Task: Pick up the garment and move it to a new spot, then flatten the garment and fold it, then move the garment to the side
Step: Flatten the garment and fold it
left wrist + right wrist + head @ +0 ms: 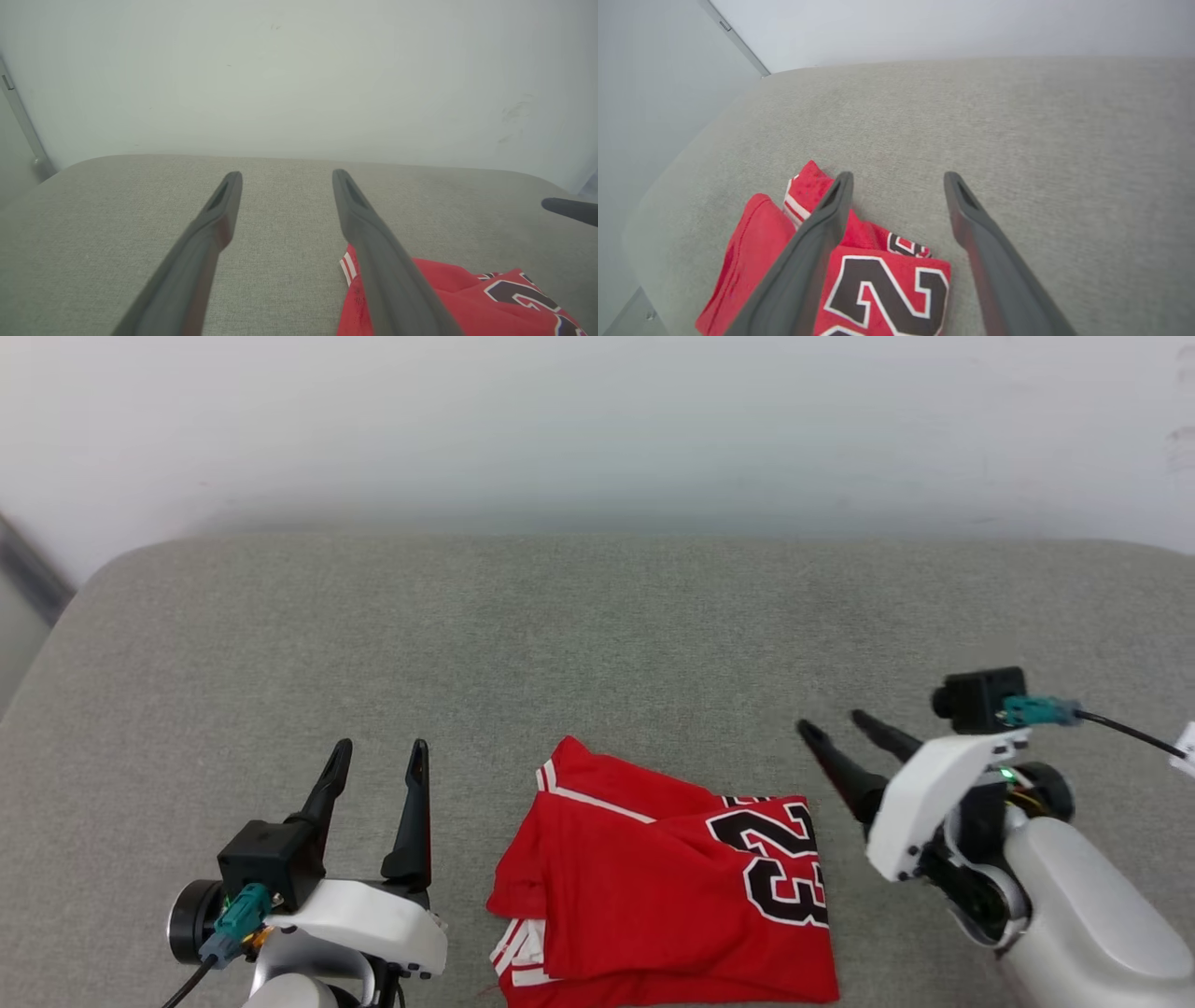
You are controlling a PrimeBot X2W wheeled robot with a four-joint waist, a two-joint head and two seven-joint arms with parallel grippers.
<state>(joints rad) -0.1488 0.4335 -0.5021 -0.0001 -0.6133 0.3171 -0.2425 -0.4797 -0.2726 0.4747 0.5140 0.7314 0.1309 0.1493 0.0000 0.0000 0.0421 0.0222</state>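
The garment (644,887), a red shirt with white striped trim and a black "23", lies folded into a compact bundle at the near middle of the grey cushion. My left gripper (381,747) stands open to its left, fingers pointing away, nothing between them. On the other side my right gripper (831,723) is open and lifted clear of the cloth, just off the bundle's far right corner. From the right wrist, the garment (887,289) lies under and left of the spread fingers. In the left wrist view the garment (472,298) shows at the lower right, beside my right fingertip (567,210).
The grey upholstered cushion (597,644) runs wide to the back and both sides, with a rounded far left corner. A pale wall (597,420) rises behind it. A cable (1125,733) trails from the right wrist camera.
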